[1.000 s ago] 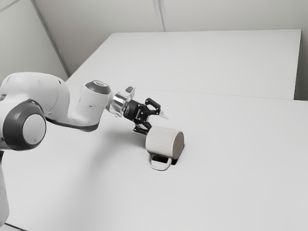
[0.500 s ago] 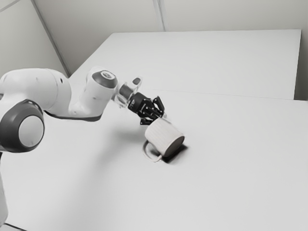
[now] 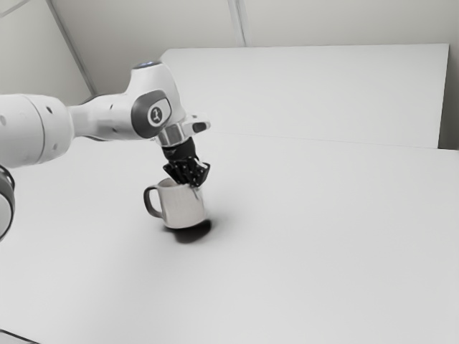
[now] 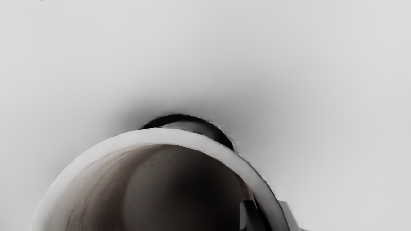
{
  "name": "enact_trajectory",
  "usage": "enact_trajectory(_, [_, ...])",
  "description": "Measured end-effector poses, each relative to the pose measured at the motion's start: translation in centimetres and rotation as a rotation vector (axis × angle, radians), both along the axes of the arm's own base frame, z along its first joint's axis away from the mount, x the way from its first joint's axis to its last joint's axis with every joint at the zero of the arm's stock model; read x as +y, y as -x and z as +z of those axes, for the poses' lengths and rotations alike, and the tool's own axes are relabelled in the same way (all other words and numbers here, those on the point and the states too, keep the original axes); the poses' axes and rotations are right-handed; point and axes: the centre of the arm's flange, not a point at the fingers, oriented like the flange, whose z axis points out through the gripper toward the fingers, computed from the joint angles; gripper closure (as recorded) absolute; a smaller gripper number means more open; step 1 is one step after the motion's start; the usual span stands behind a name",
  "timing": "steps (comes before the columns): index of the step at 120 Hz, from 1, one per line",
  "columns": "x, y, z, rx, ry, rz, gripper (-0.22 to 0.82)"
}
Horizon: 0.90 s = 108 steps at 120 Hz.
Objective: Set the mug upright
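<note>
exterior view: the gripper (image 3: 194,186) pinches the nearly upright mug (image 3: 181,208) by its wall; releasing above the table (image 3: 323,229) could topple it

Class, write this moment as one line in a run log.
Gripper: shut on mug wall, one finger inside | Pose: near upright, mouth up | Handle: toward exterior view's left | Release: not yet

Mug (image 3: 181,209) below the hand (image 3: 193,186)

Small round emblem (image 3: 155,115) on the arm's (image 3: 56,127) grey joint cap (image 3: 143,123), too small to read, no legible words or numbers
</note>
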Motion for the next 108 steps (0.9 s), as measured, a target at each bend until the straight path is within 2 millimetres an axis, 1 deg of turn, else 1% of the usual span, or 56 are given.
enact_trajectory(10, [0.2, 0.7, -0.3, -0.039, -0.043, -0.016, 0.74])
enact_trajectory(20, [-0.1, 1.5, -0.7, -0.080, -0.065, -0.029, 0.74])
enact_trajectory(27, [-0.3, 1.7, -0.7, -0.112, -0.073, -0.032, 0.74])
enact_trajectory(34, [-0.2, 1.9, -1.2, -0.136, -0.078, -0.031, 0.74])
enact_trajectory(50, [-0.2, 1.8, -1.8, -0.186, -0.081, -0.024, 0.74])
enact_trajectory(76, [-1.2, 1.5, -2.5, -0.234, -0.076, -0.026, 0.73])
enact_trajectory(88, [-2.4, 1.5, -2.4, -0.243, -0.062, -0.032, 0.51])
enact_trajectory(95, [-2.8, 1.6, -2.3, -0.246, -0.058, -0.032, 0.39])
enact_trajectory(108, [-2.6, 1.6, -1.4, -0.257, -0.056, -0.024, 0.23])
